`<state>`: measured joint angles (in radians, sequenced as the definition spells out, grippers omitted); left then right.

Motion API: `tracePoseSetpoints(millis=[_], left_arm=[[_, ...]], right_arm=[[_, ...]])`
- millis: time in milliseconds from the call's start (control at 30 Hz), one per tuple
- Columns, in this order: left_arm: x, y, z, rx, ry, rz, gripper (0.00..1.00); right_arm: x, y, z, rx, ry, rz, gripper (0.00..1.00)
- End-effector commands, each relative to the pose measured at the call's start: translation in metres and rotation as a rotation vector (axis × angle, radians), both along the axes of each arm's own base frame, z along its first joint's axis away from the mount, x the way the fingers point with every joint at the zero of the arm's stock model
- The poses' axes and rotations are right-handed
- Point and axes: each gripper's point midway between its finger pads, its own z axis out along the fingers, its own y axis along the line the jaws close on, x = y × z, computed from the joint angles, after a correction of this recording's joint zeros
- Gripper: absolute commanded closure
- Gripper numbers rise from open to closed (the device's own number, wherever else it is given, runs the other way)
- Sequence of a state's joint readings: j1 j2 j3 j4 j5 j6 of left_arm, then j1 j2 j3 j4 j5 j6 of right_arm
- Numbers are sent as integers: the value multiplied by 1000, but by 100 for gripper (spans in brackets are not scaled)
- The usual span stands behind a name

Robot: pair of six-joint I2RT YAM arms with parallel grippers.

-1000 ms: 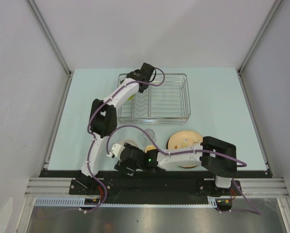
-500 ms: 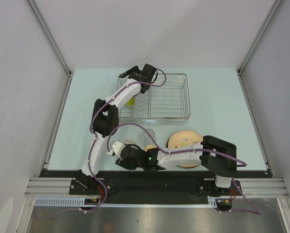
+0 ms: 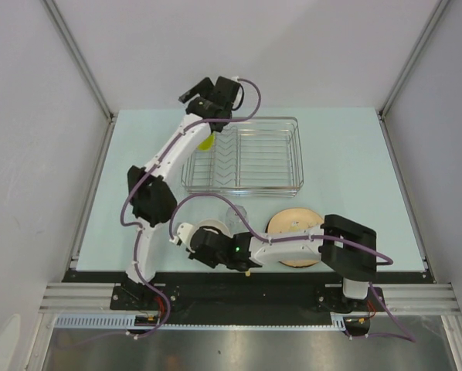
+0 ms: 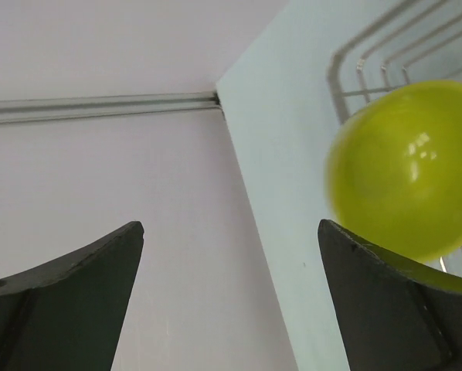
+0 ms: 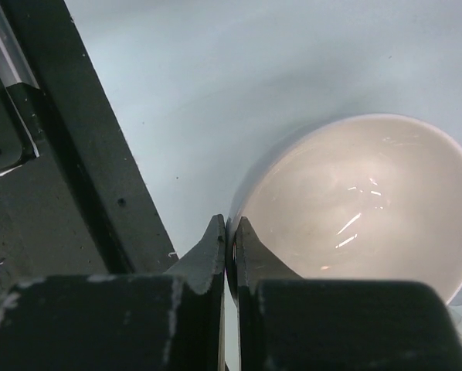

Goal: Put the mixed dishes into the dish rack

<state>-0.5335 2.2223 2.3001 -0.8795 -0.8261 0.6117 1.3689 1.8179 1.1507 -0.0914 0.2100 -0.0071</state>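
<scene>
Hovering left claw (image 4: 229, 232): jaws spread wide, nothing between them, above the rack's far-left corner.
Lime-green bowl (image 4: 405, 170): in the far-left corner of the dish rack (image 3: 270, 154), apart from the claw.
Right claw (image 5: 229, 232): pinching the white bowl (image 5: 362, 209) by its rim; the bowl sits on the worktop (image 3: 347, 170).
Clear glass (image 3: 236, 216): just right of the white bowl.
Plate (image 3: 293, 224): on the worktop, partly under the right arm.

A small lime-green bowl (image 3: 206, 142) sits at the silver wire rack's (image 3: 299, 158) far-left corner. Before the rack, left to right, lie a white bowl (image 3: 210, 226), clear glass (image 3: 236, 215) and tan plate (image 3: 291, 222).
</scene>
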Motion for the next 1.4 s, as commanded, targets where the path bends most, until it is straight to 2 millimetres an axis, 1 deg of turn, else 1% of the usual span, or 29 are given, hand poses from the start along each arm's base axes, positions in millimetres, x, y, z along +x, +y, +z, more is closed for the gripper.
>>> tracePoseSetpoints(millis=[0, 133, 167, 200, 233, 267, 300, 333, 367, 400, 433, 500, 533, 567, 600, 633, 667, 700, 733, 800, 833, 867, 900, 933, 1033, 1067, 1167, 1233, 1367], left_arm=[[-25, 31, 111, -122, -221, 30, 0], [-31, 57, 114, -190, -217, 77, 0], [-36, 72, 115, -219, -214, 111, 0], [-39, 78, 115, -244, -211, 120, 0], [-41, 81, 111, -296, -199, 123, 0], [-44, 94, 107, -311, -184, 151, 0], [-51, 101, 114, -337, -196, 155, 0], [-54, 105, 100, -347, -161, 164, 0], [-55, 111, 96, -364, -157, 169, 0], [-62, 116, 101, -371, -175, 172, 0], [-61, 122, 86, -357, -157, 188, 0], [-65, 126, 81, -375, -148, 192, 0], [-69, 130, 78, -394, -141, 207, 0], [-70, 128, 76, -414, -131, 200, 0], [-71, 129, 75, -423, -131, 204, 0], [-73, 132, 76, -441, -137, 210, 0], [-74, 132, 75, -454, -137, 211, 0], [-75, 131, 73, -470, -132, 205, 0], [-79, 133, 69, -487, -129, 215, 0], [-82, 134, 63, -509, -122, 216, 0], [-82, 138, 53, -509, -113, 228, 0], [-86, 140, 53, -511, -116, 228, 0], [-86, 141, 48, -514, -112, 231, 0], [-88, 145, 38, -508, -97, 245, 0], [-91, 152, 25, -505, -86, 262, 0], [-93, 154, 26, -505, -94, 266, 0], [-94, 158, 19, -496, -102, 272, 0], [-96, 160, 11, -502, -87, 282, 0], [-98, 164, 0, -531, -74, 297, 0]], right_arm=[[6, 18, 55, 118, -13, 0, 100], [11, 19, 73, 171, 35, -4, 100], [12, 19, 79, 183, 36, -3, 100], [13, 23, 88, 204, 41, 7, 100], [13, 25, 95, 217, 43, 14, 100], [13, 26, 100, 223, 47, 18, 100], [14, 32, 116, 260, 57, 33, 100], [15, 33, 124, 277, 63, 38, 100], [16, 35, 137, 307, 66, 43, 100], [18, 38, 153, 349, 90, 58, 100], [20, 40, 165, 378, 97, 60, 100], [22, 40, 190, 454, 156, 72, 100], [39, 35, 208, 505, 177, 44, 100], [46, 35, 228, 577, 186, 47, 100], [42, 31, 250, 651, 256, 63, 100], [70, 18, 266, 713, 265, 18, 100], [80, 15, 292, 812, 263, 31, 100], [85, 7, 307, 869, 311, 53, 100], [110, -7, 330, 986, 351, 13, 100], [126, -21, 347, 1087, 426, 23, 100], [134, -24, 360, 1175, 515, 17, 100], [153, -35, 361, 1207, 546, 1, 100], [162, -38, 363, 1241, 585, -1, 100], [177, -41, 363, 1303, 692, -23, 100], [193, -44, 356, 1402, 822, -11, 100], [199, -48, 352, 1436, 925, -44, 100], [203, -42, 337, 1456, 1008, -64, 100], [206, -37, 322, 1429, 1028, -115, 100], [212, -34, 307, 1422, 1034, -164, 100]])
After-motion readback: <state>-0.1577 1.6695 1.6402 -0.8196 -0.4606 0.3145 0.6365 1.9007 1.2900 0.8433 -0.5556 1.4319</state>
